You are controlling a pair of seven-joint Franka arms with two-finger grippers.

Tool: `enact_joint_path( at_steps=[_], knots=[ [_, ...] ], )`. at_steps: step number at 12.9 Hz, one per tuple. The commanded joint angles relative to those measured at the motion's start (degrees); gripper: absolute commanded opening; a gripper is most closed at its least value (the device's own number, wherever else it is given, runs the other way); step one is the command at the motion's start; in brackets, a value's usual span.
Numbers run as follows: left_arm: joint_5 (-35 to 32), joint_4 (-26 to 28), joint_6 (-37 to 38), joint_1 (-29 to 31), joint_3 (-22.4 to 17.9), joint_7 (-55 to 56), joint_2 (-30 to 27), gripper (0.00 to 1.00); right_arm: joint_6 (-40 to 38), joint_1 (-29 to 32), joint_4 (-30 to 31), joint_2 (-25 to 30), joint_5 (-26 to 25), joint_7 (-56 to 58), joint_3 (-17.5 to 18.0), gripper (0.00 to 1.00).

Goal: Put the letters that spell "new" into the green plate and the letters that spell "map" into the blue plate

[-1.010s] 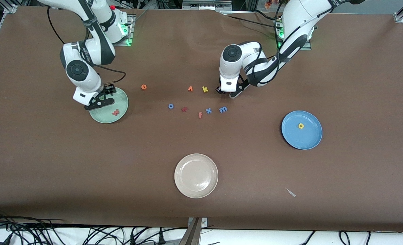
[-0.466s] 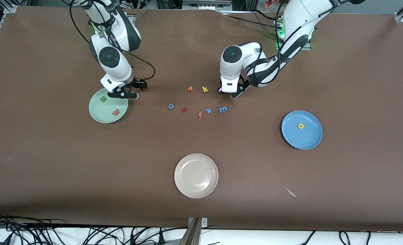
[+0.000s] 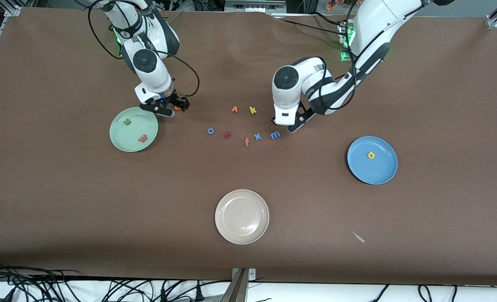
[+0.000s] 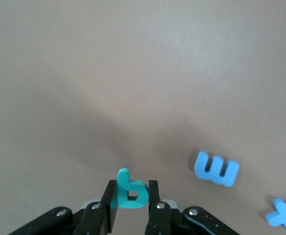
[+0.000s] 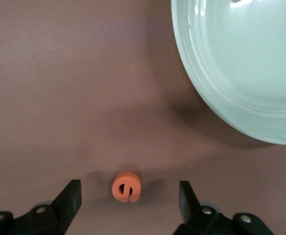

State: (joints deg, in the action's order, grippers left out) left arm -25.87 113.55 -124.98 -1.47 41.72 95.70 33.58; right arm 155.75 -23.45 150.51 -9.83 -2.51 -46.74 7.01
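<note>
My left gripper point(image 3: 282, 124) is shut on the teal "p" point(image 4: 132, 196), which stands upright between its fingers just above the table, beside the blue "m" point(image 3: 275, 135). My right gripper point(image 3: 169, 107) hangs open over the orange "e" point(image 5: 127, 187), which lies flat between its fingers on the table beside the green plate point(image 3: 124, 136). The green "n" point(image 3: 127, 121) and the red "w" point(image 3: 142, 138) lie in that plate. The blue plate point(image 3: 378, 170) holds the yellow "a" point(image 3: 371, 155).
Loose letters lie mid-table: an orange arrow-like one point(image 3: 234, 109), yellow "k" point(image 3: 253, 110), blue "o" point(image 3: 210, 131), dark red "t" point(image 3: 227, 134), salmon "f" point(image 3: 247, 141), blue "x" point(image 3: 257, 136). A beige plate point(image 3: 242, 216) sits nearer the front camera.
My right gripper left the green "n" in the green plate and moved over the orange "e". My left gripper closed on the teal "p" and shifted toward the blue "m".
</note>
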Motion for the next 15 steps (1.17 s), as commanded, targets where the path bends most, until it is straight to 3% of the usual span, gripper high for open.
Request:
enact_joint_path(
  at_steps=[1, 6, 8, 10, 13, 14, 15],
  knots=[
    [3.9, -6.7, 8.8, 4.2, -0.1, -15.8, 0.2, 0.00, 1.5, 0.1, 0.5, -0.6, 0.6, -0.9, 0.4, 0.66],
    [3.3, -10.8, 17.0, 14.3, -0.5, -47.9, 0.1, 0.00, 1.9, 0.0, 0.4, -1.6, 0.6, -0.9, 1.2, 0.30],
    [3.1, -11.2, 17.1, 17.8, -2.1, -61.6, 0.1, 0.00, 1.5, 0.0, 0.2, -1.3, 0.6, -0.8, 1.2, 0.08],
    [2.8, -11.2, 17.1, 21.3, -3.8, -75.4, 0.1, 0.00, -1.0, 0.0, -0.5, 1.0, 0.3, 0.3, 1.3, 0.06],
    [-3.6, -11.2, 16.2, 22.1, -7.5, -85.4, 2.4, 0.02, -15.8, 0.1, -8.2, 3.7, 0.1, 5.9, -0.1, 0.06],
    [-5.7, -11.1, 14.9, 22.9, -7.6, -85.5, 3.8, 0.04, -21.0, 0.1, -11.7, 3.7, -0.3, 8.4, -1.3, 0.06],
    [-6.4, -11.0, 14.1, 23.2, -7.5, -85.9, 4.5, 0.15, -24.5, 0.2, -14.0, 3.6, -0.4, 12.9, -3.9, 0.06]
  ],
)
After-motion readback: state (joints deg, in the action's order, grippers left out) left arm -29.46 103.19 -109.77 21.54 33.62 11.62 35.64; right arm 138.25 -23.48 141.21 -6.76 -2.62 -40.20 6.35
